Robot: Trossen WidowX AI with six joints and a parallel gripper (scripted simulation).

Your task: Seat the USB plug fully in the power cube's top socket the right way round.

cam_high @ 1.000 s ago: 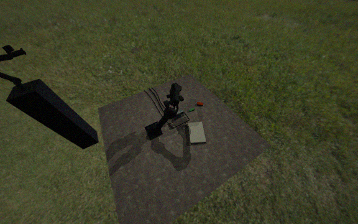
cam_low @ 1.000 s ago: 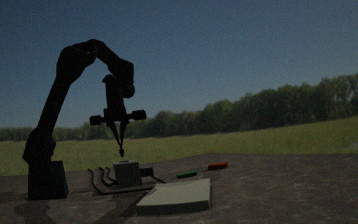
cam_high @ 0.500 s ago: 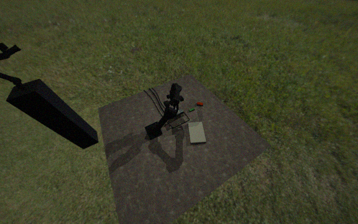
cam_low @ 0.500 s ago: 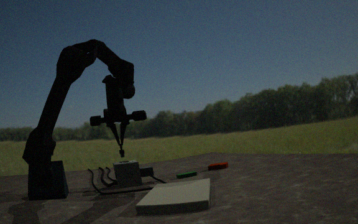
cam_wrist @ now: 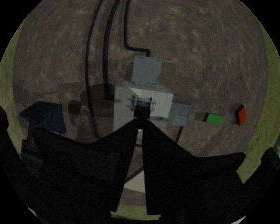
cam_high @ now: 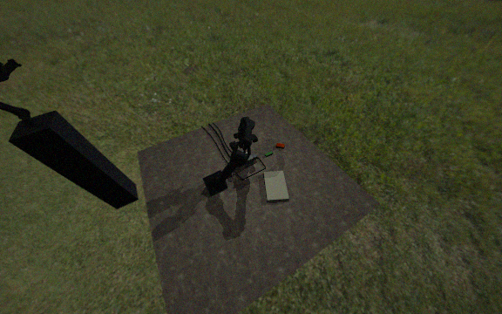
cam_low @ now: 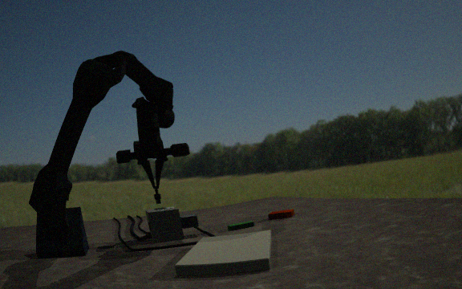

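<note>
The grey power cube [cam_low: 164,223] [cam_wrist: 152,95] stands on the table near the arm's base. My gripper [cam_low: 156,194] [cam_wrist: 140,124] points straight down right over the cube's top. It is shut on the small dark USB plug [cam_low: 157,198], which hangs a little above the cube, apart from the socket. In the wrist view the fingertips cover the plug and the socket. In the top view the arm [cam_high: 243,139] hides the cube.
A flat grey slab [cam_high: 275,185] [cam_low: 227,253] lies in front of the cube. A green piece [cam_high: 268,153] [cam_low: 241,225] [cam_wrist: 215,119] and a red piece [cam_high: 280,145] [cam_low: 281,213] [cam_wrist: 241,115] lie to the right. Dark cables [cam_high: 216,139] [cam_low: 131,229] [cam_wrist: 98,43] run behind.
</note>
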